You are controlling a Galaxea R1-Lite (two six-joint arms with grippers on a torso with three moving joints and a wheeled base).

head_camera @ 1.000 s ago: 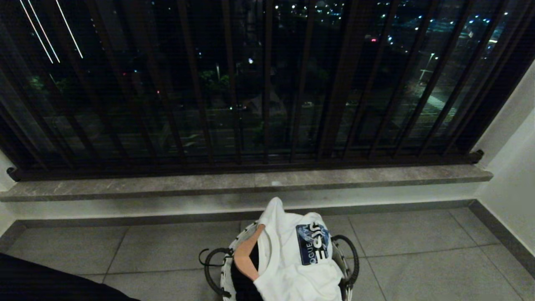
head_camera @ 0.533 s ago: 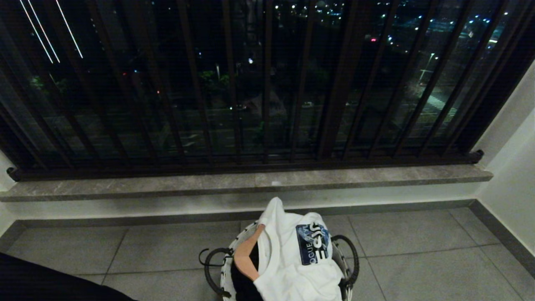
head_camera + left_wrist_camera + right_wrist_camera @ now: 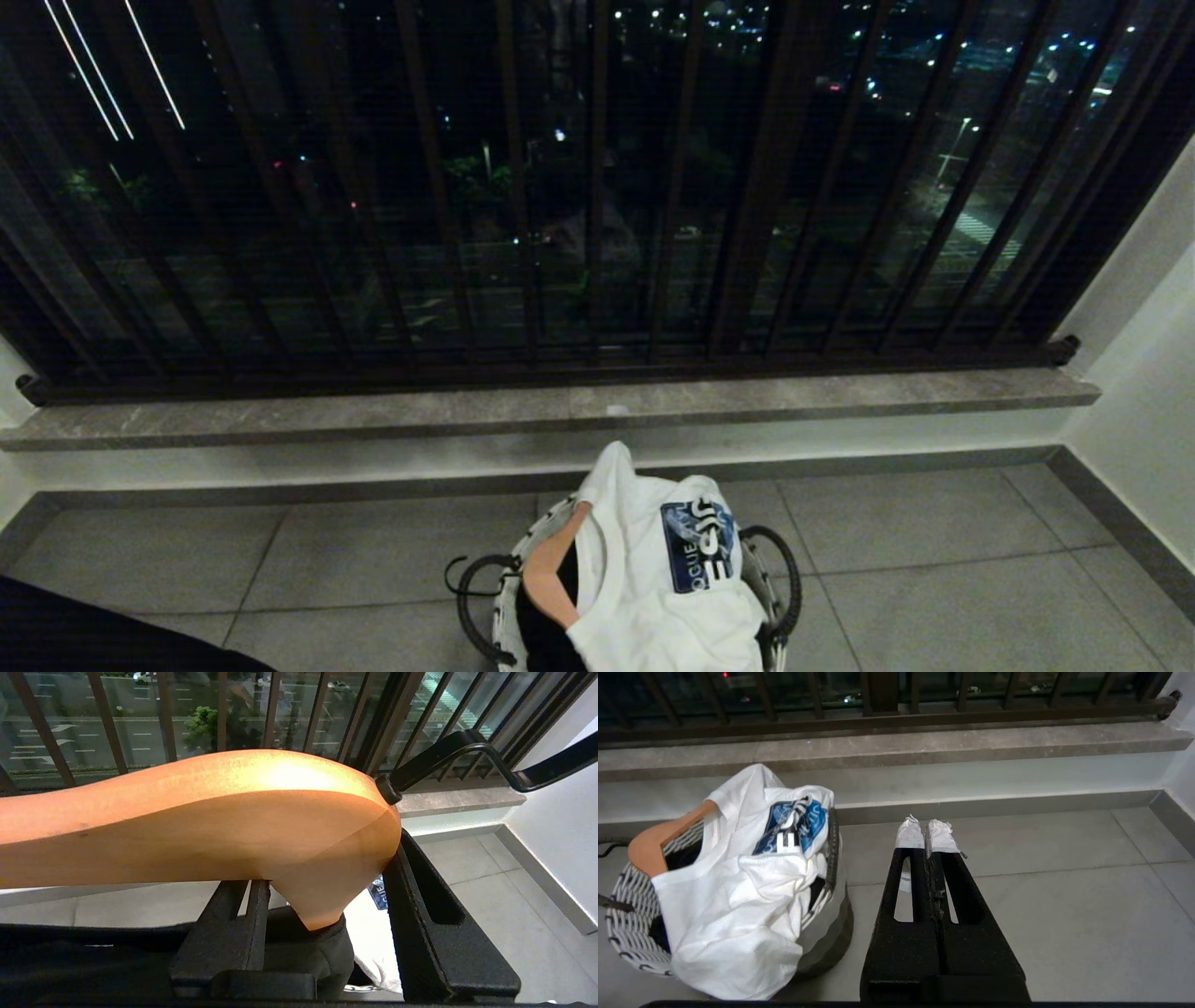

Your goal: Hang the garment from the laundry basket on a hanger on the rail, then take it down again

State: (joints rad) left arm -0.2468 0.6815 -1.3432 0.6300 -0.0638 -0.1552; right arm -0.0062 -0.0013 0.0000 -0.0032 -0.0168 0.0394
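On the tiled floor below the window bars, the laundry basket (image 3: 509, 583) still holds the white garment (image 3: 667, 579), draped over a wooden hanger (image 3: 551, 574); nothing there has shifted over the last second. The left gripper (image 3: 322, 891) keeps its clamp on another wooden hanger (image 3: 196, 821). The right gripper (image 3: 927, 835) hangs fully closed and empty beside the basket. Hanging looks not yet begun.

The head view is dim — night beyond the window bars (image 3: 597, 187), with small city lights and three slanted streaks of glare in the glass at the upper left corner. The floor tiles (image 3: 934, 560) are evenly, softly lit from indoors. In the left wrist view a bright highlight glares on the wooden hanger (image 3: 280, 774) — close and slightly soft.
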